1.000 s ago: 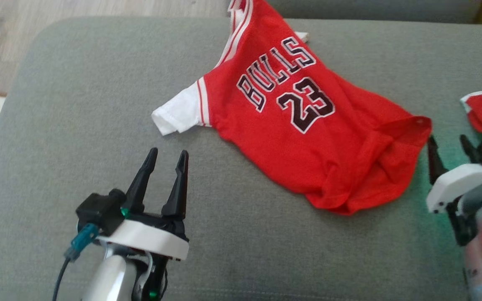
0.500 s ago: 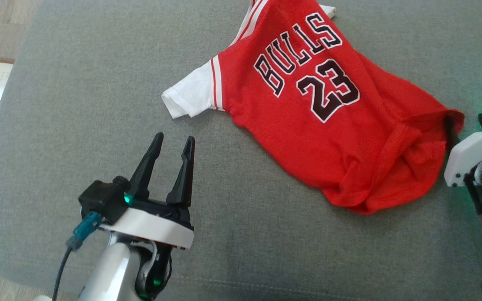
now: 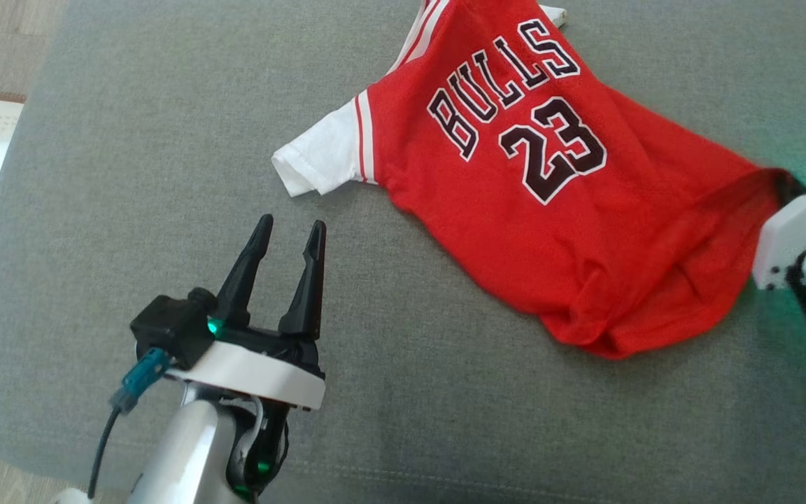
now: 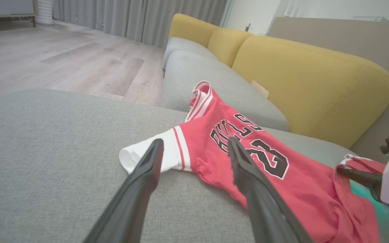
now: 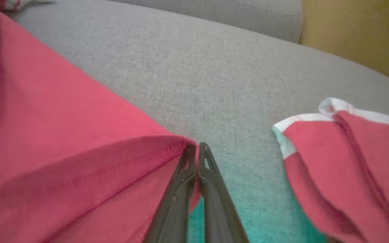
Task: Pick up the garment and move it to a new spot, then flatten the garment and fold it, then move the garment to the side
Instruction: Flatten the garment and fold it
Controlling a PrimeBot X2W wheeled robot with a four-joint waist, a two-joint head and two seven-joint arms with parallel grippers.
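Jersey (image 3: 550, 231) on the grey cushion (image 3: 130, 175), hem corner pinched by the right gripper (image 5: 197, 146).
The red jersey lies print up, its white sleeve toward the left gripper (image 3: 291, 225), which hovers near it with jaws apart, touching nothing. The right jaws are clamped together on the hem edge, and the fabric runs taut to them. Another red cloth (image 5: 349, 162) lies near, apart from the jersey.

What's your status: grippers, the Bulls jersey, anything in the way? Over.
Left gripper open, off the cloth. Right gripper shut on hem of red Bulls jersey, face-up on grey cushion. Second red garment beside right gripper.
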